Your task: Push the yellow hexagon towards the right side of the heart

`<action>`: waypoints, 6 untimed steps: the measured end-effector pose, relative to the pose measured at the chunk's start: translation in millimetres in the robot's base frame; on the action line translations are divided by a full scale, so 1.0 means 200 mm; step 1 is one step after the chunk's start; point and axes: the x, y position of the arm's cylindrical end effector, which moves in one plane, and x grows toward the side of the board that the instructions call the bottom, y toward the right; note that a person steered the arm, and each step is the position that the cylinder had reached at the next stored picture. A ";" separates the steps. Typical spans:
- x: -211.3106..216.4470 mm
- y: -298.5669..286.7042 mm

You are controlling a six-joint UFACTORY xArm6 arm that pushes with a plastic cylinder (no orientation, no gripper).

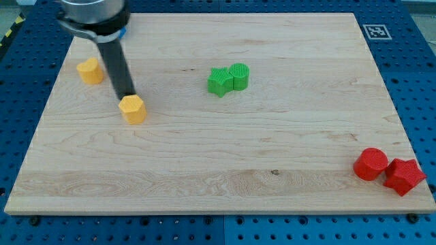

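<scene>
Nearest the view's bottom, at the right corner of the board [204,184], sit a red cylinder [370,164] and a red star [405,176], touching each other and well apart from everything else.

Farther up, on the left, is the hexagon [133,109], yellow. My tip [127,95] rests at its upper-left edge, touching or just short of it; the rod hides the exact contact. There is no claw on this arm: the rod is a plain stick that can neither open nor hold, so it has hold of nothing.

The relation that matters: the heart [90,71], also yellow, lies up and to the left of the hexagon, near it, on the same side as my tip. By my judgement the hexagon is already off the heart's right flank but low, so the push should come from the hexagon's bottom side, which means going round it first.

Farther still, mid-board, a green star [219,82] touches a green cylinder [239,75].

At the top right corner is a square black-and-white marker [375,30]; no readable writing
</scene>
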 end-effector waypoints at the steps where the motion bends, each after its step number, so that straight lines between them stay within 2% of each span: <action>1: 0.02 -0.20; 2: 0.23 -0.24; 3: 0.40 -0.02; 4: 0.26 0.37; 5: 0.11 0.62; 6: 0.22 0.54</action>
